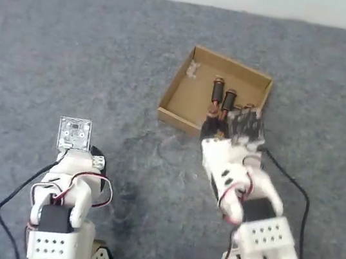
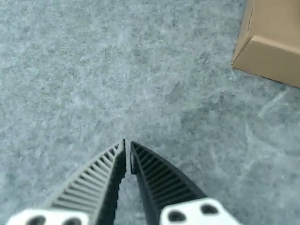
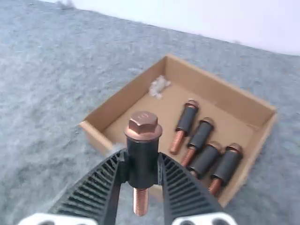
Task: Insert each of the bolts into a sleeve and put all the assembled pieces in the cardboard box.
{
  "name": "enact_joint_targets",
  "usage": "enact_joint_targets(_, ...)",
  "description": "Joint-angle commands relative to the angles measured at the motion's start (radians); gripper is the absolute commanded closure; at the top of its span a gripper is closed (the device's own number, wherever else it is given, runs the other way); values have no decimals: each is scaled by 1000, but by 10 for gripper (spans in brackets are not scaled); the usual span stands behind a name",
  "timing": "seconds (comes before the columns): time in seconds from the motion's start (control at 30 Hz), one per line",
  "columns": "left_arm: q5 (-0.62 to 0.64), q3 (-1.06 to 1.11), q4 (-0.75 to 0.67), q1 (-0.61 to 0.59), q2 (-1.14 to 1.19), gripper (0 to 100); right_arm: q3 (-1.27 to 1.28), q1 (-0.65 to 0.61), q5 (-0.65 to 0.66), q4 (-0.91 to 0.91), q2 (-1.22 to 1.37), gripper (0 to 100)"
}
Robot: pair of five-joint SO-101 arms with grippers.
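Note:
My right gripper is shut on an assembled piece, a copper bolt in a black sleeve, held upright just outside the near wall of the cardboard box. Several assembled pieces lie side by side on the box floor. In the high view the right gripper sits at the box's near edge, and several assembled pieces show inside. My left gripper is shut with nothing in it, low over the grey carpet, well left of the box. Its arm stands at the front left.
Grey carpet covers the table. A small scrap of clear wrapping lies in the box's far corner. A black cable runs beside the right arm. A white wall borders the far edge.

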Motion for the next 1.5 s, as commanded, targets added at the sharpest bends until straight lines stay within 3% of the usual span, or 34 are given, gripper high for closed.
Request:
enact_joint_targets(0.0, -9, -10, 21, -2, -18, 988, -265, 48, 21, 102, 157, 991)
enact_joint_targets(0.43, -9, -10, 72, 0, -18, 988, -953, 50, 17, 426, 797, 991)
enact_joint_targets(0.77, -9, -10, 126, -5, -18, 988, -1307, 19, 17, 473, 1207, 989)
enact_joint_targets(1.1, -9, -10, 126, -5, -18, 988, -1533, -4, 18, 473, 1488, 987)
enact_joint_targets(1.33, -9, -10, 126, -5, -18, 988, -1553, 13, 18, 498, 1521, 866)
enact_joint_targets(1.47, -9, -10, 126, -5, -18, 988, -1557, 12, 18, 519, 1501, 904)
